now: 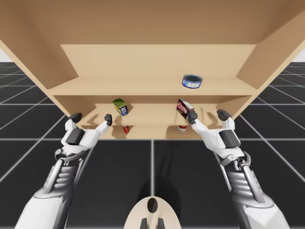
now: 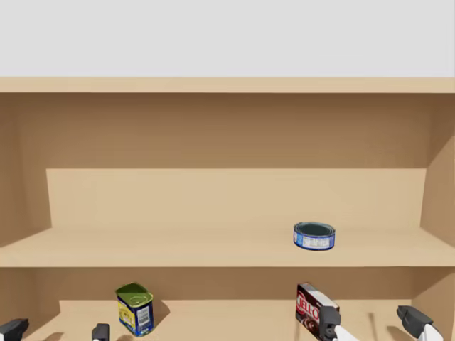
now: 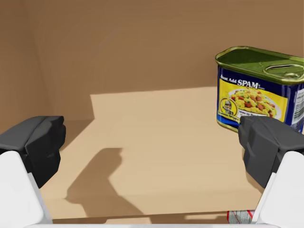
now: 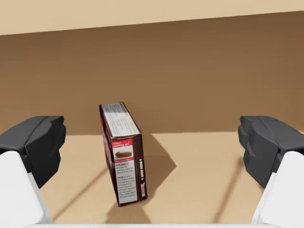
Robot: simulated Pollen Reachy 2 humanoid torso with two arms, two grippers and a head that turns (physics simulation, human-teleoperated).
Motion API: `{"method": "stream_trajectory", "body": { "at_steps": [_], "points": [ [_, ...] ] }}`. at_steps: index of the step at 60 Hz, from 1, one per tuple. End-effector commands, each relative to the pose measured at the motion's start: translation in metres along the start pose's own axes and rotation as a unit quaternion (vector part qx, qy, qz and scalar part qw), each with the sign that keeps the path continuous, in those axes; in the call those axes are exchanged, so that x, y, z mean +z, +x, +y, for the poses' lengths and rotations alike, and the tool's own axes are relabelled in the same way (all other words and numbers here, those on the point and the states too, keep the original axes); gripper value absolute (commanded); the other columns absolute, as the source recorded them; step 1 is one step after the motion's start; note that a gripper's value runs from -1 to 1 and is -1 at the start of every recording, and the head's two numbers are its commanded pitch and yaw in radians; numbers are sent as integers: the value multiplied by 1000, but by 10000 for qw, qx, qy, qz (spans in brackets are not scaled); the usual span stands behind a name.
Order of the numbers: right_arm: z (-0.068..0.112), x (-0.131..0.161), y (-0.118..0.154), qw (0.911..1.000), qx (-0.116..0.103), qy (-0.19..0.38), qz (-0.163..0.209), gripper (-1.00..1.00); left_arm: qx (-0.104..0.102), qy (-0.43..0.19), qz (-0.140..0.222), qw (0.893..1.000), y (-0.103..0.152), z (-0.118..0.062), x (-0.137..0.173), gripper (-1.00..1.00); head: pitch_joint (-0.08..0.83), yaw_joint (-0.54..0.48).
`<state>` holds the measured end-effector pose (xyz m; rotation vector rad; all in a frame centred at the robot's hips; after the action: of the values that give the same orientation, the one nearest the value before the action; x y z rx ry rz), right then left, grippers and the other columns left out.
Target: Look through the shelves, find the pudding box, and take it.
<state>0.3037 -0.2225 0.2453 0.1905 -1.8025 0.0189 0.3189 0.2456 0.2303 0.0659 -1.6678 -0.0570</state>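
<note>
Open shelf board (image 4: pixel 199 166) rings the upright brown box (image 4: pixel 122 156) ahead of right gripper (image 4: pixel 152 149), fingers (image 4: pixel 35 142) spread; left gripper (image 3: pixel 152 147), also spread, beside green-topped can (image 3: pixel 259 90).

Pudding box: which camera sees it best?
Right wrist view: the pudding box stands whole and upright on the shelf, ahead of my open right gripper. The high and head views show it smaller, with one corner behind that gripper.

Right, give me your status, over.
Jaws open on left gripper and right gripper. Upright pudding box just ahead of right gripper, not gripped. One tin by left gripper, out of the way.
</note>
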Motion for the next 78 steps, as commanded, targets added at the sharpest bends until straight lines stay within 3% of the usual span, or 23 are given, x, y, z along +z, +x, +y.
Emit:
{"method": "stream_trajectory", "body": {
  "at_steps": [1,5,22,40,47,56,63,68,78],
  "points": [
    [6,2,-4,9999,20,-95,101,-1000,-11,15,11,10000,-1,0,0,-1000,12,-7],
    [7,1,-4,9998,-68,52,188,-1000,-11,28,17,10000,-1,1,-1,-1000,29,-5],
    [5,-1,-3,9998,-55,-40,186,-1000,-80,39,16,10000,-2,2,-2,-1000,209,-8],
    [6,-1,-5,9999,7,-35,169,-1000,-78,-23,-8,10000,-3,2,-2,-1000,355,-209],
    [7,-1,-5,9998,5,-14,177,-1000,-59,-48,-48,10000,-2,1,-2,-1000,374,-263],
    [16,4,4,9991,-118,139,388,-1000,-53,-48,-58,10000,-3,1,-2,-1000,372,-246],
    [22,12,16,9979,-94,310,555,-1000,-51,-60,-67,9999,-3,0,-2,-1000,375,-242],
    [23,7,19,9967,-132,469,653,-1000,-63,-75,-75,9999,-3,-1,-2,-1000,382,-242],
    [19,-13,14,9929,7,849,831,-1000,-76,-78,-75,9999,-4,-2,-2,-1000,387,-244]
  ]
}}
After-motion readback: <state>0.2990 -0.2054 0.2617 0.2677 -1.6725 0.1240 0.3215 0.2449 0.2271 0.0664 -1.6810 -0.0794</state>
